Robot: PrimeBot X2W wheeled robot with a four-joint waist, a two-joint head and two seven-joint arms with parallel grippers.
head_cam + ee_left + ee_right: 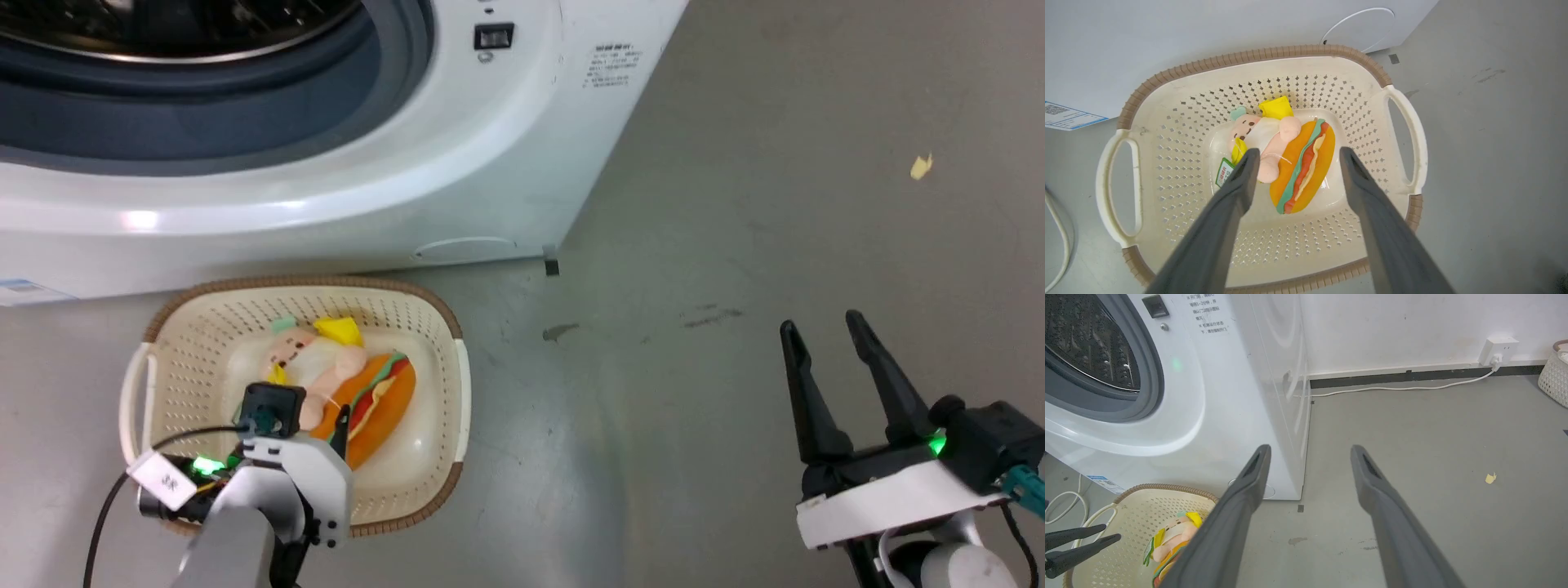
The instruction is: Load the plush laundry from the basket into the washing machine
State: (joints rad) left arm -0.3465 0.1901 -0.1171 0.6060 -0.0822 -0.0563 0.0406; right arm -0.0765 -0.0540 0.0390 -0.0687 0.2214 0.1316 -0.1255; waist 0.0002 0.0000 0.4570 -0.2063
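Note:
The plush laundry, a beige pig-like toy beside an orange hot dog with a green-white tag, lies in the middle of the cream basket. The basket stands on the floor against the washing machine. My left gripper hangs open above the toy, one finger on each side, not touching it. In the head view the left gripper is mostly hidden behind its wrist, over the plush laundry. My right gripper is open and empty over bare floor at the right. The steel drum shows through the open mouth.
A yellow scrap lies on the grey floor at the right. A wall socket with a white cable and a white woven basket stand by the far wall. Another white cable curls left of the basket.

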